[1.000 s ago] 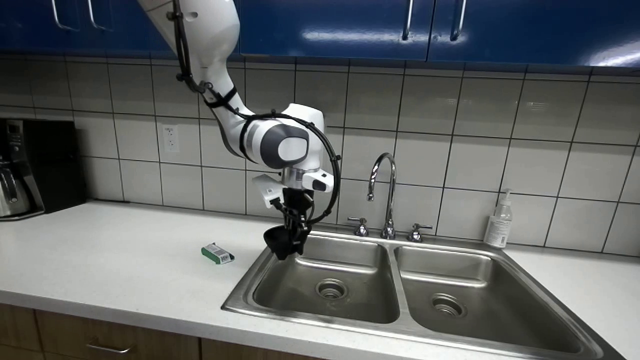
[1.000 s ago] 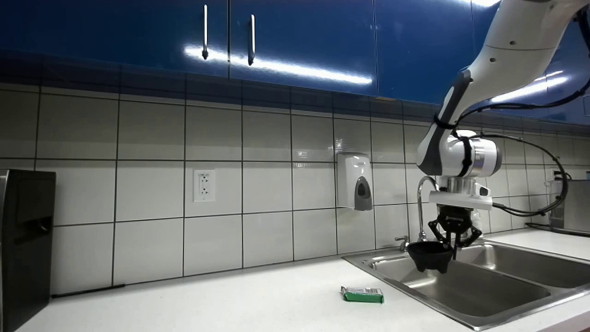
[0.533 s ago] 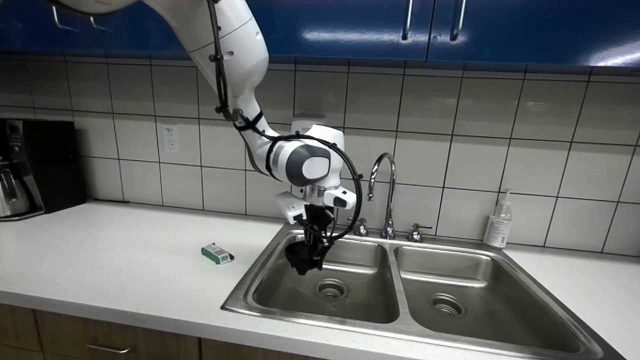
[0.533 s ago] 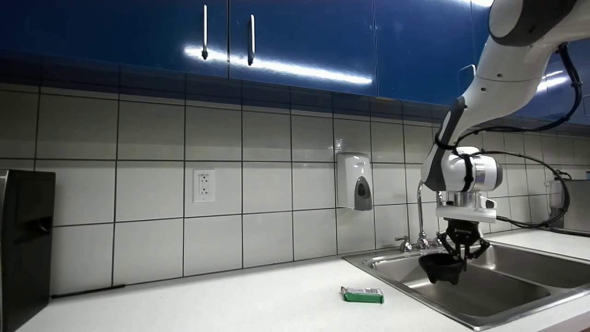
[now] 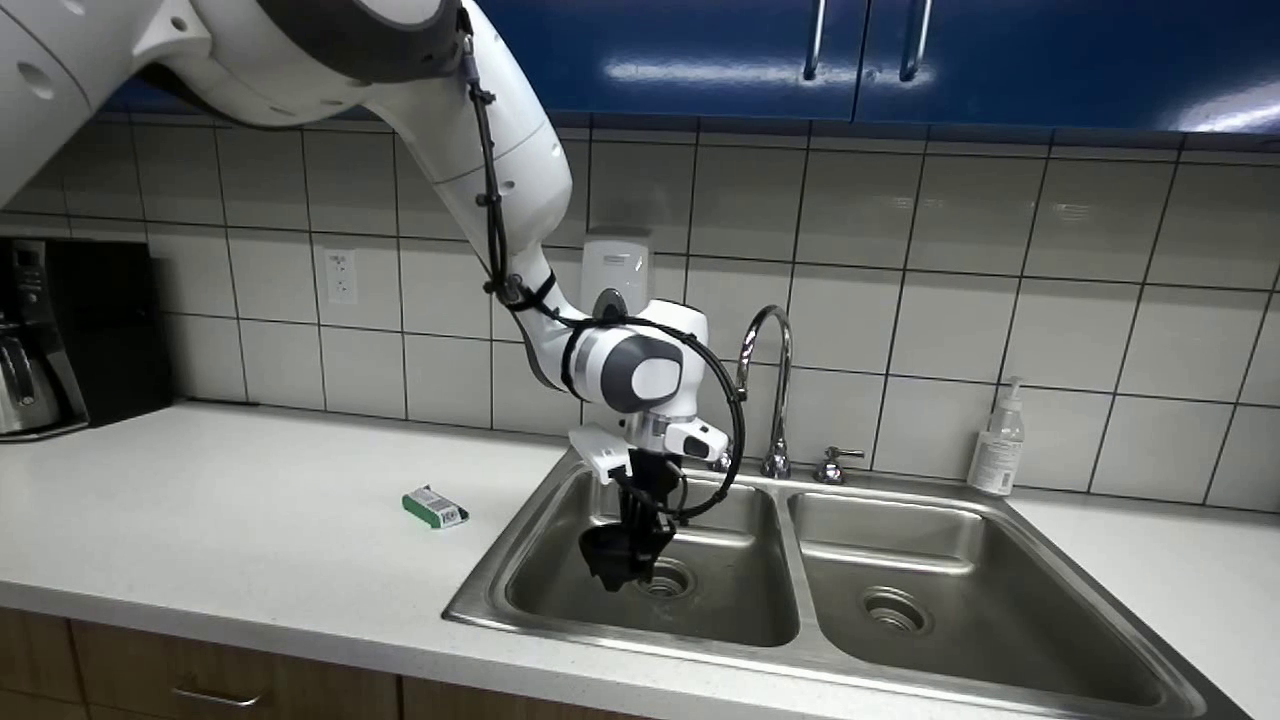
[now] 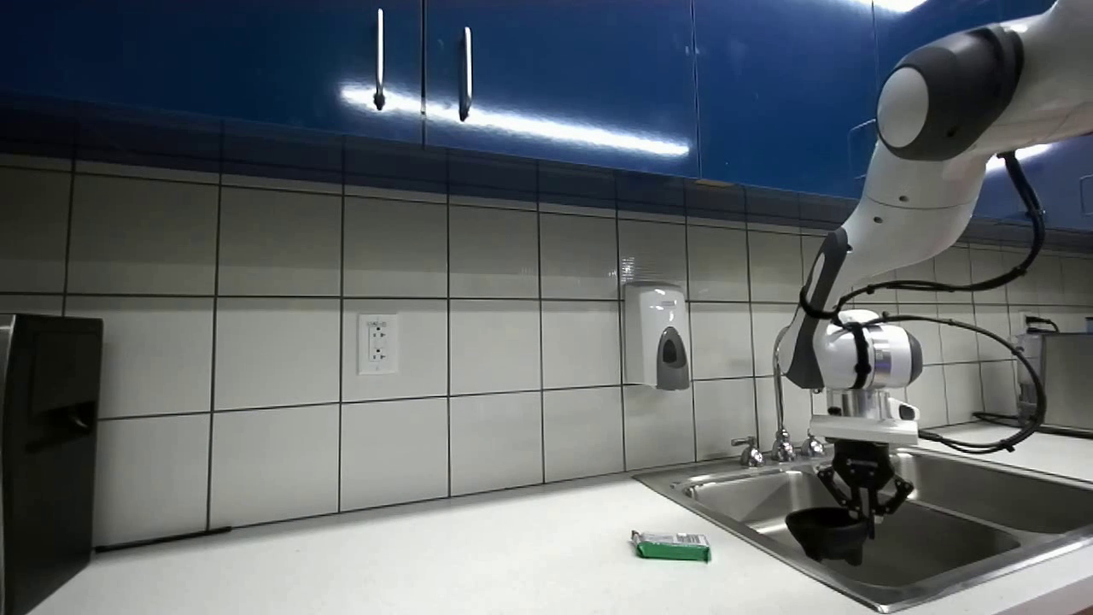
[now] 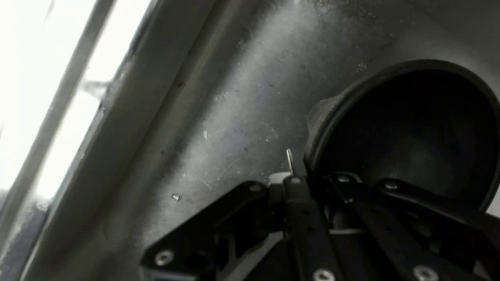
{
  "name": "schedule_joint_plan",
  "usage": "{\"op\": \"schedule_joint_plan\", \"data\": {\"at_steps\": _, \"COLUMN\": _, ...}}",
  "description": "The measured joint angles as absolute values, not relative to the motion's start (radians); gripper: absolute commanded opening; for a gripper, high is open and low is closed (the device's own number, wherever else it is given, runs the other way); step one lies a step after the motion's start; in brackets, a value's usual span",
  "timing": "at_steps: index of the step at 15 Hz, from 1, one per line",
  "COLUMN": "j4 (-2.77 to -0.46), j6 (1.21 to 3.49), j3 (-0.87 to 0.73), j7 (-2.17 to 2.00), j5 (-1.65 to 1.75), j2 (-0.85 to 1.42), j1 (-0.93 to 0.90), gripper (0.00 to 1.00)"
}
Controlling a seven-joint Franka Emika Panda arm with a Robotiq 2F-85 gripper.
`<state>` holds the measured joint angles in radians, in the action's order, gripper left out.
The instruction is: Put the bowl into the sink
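1. A small, round black bowl point(image 6: 824, 531), opening upward, is held over the floor of the left basin point(image 5: 735, 610) of a double stainless steel sink point(image 5: 815, 656). Whether it touches that floor cannot be told.
2. In the wrist view, the gripper point(image 7: 319, 175) pinches the bowl's rim, one finger inside the bowl and one outside.
3. A white robot arm point(image 5: 520, 190) reaches over the white counter point(image 5: 230, 530).
4. The sink is set into the counter between its front and back edges; a drain point(image 5: 674, 580) shows near the bowl.
5. A chrome gooseneck faucet point(image 5: 781, 405) stands behind the sink, near the counter's back edge.
6. A green-and-white packet point(image 5: 435, 508) lies between the front and back edges, left of the sink.
7. Along the back edge stand a pump bottle point(image 5: 997, 450), right of the sink, and a black coffee maker point(image 5: 105, 330), far left.
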<state>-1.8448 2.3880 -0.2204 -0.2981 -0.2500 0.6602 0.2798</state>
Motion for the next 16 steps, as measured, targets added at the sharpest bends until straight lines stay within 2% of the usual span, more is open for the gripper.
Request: {"op": "schedule_joint_plan", "data": {"at_steps": 16, "j4": -1.755, "j6": 2.339, "j3": -0.211, "j7": -0.298, "j5": -0.302, "j2": 0.811, "j1": 0.293, "gripper": 0.02}}
